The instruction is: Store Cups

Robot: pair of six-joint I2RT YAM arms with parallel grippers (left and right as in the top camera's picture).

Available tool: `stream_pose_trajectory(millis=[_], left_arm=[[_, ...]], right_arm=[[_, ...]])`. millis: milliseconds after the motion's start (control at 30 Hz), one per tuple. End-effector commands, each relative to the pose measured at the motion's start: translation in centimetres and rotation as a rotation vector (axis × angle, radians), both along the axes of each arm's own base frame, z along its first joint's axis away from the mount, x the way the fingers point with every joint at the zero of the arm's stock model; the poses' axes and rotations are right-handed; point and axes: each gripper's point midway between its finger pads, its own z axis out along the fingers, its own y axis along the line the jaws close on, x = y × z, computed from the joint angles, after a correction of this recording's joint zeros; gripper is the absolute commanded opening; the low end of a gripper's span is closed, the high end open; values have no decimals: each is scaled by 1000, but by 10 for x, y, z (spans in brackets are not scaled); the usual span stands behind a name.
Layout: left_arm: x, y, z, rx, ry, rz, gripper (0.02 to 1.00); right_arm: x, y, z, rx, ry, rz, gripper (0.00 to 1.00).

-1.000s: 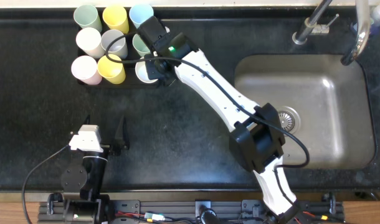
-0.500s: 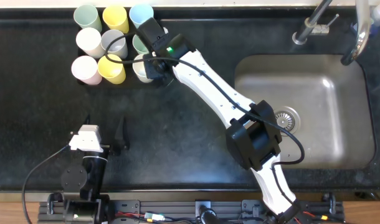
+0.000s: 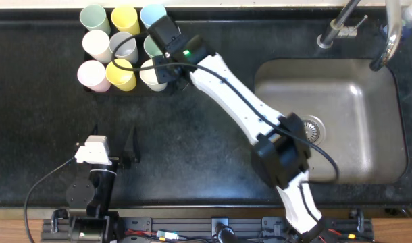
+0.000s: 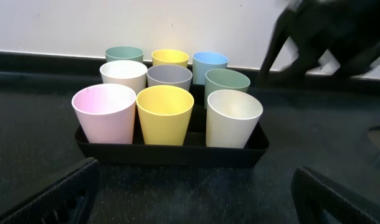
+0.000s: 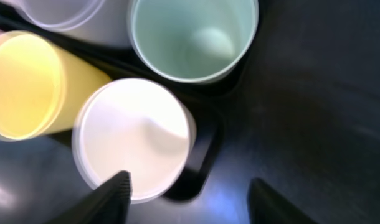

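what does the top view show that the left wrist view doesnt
Top view adds the sink, the faucet and the right arm's white links running back to its base. Left wrist view adds the cups' side walls and the tray's front wall. Shared: nine cups in three rows of three in the tray, the cream cup at the corner nearest the sink.

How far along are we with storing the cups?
Done: nine cups fill the tray, the cream cup at a corner. In hand: nothing; the right claw hangs open over that cup. Left: likely just retracting the arm.
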Motion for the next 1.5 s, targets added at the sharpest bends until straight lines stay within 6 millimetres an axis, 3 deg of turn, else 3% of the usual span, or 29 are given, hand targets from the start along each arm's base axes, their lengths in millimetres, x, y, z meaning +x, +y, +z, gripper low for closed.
stream_pose_trajectory(millis=[33, 167, 300, 400, 567, 700, 867, 1033, 1200, 1500], left_arm=[[-1, -4, 1, -11, -6, -21, 1000], [-1, -4, 1, -12, -6, -20, 1000], [-1, -4, 1, -11, -6, -21, 1000], [-1, -4, 1, -11, -6, -21, 1000], [-1, -4, 1, -12, -6, -20, 1000], [-1, -4, 1, -12, -6, -20, 1000], [-1, -4, 1, -12, -6, -20, 1000], [-1, -4, 1, -12, -6, -20, 1000], [-1, -4, 1, -12, -6, -20, 1000], [-1, -4, 1, -12, -6, -20, 1000]], right_arm=[[4, -51, 125, 87, -221, -12, 752], [4, -114, 172, 85, -300, -81, 915], [-7, -177, 193, 54, -358, -148, 998], [-29, -211, 187, 12, -388, -156, 998], [-74, -249, 160, -31, -466, -175, 998], [-110, -277, 146, -27, -626, -251, 998], [-149, -301, 139, 45, -851, -323, 996], [-171, -328, 96, 22, -889, -408, 998], [-179, -339, 56, 2, -881, -445, 998], [-173, -339, 41, 51, -1026, -456, 998]])
